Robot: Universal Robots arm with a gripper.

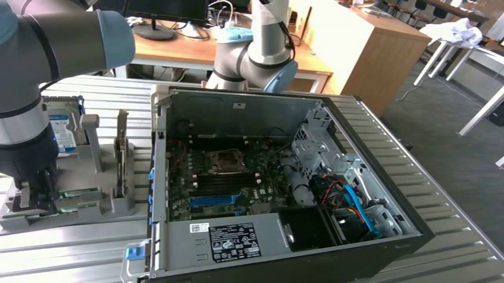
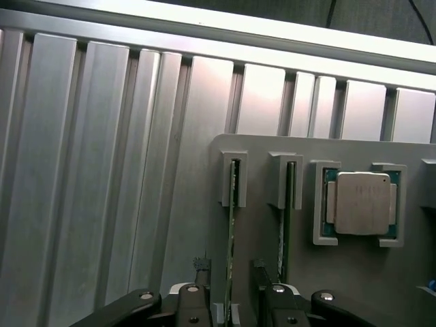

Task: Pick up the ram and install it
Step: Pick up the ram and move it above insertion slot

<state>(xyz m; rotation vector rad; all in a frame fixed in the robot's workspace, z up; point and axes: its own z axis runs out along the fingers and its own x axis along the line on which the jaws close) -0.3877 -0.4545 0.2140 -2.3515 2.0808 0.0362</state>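
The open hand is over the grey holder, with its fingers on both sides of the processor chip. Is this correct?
No. The wrist view shows the open hand straddling the ram, which stands on edge in the grey holder. The processor chip lies apart in its own pocket.

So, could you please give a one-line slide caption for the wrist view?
Open tool straddling the ram standing in the grey holder, beside a second stick and the processor.
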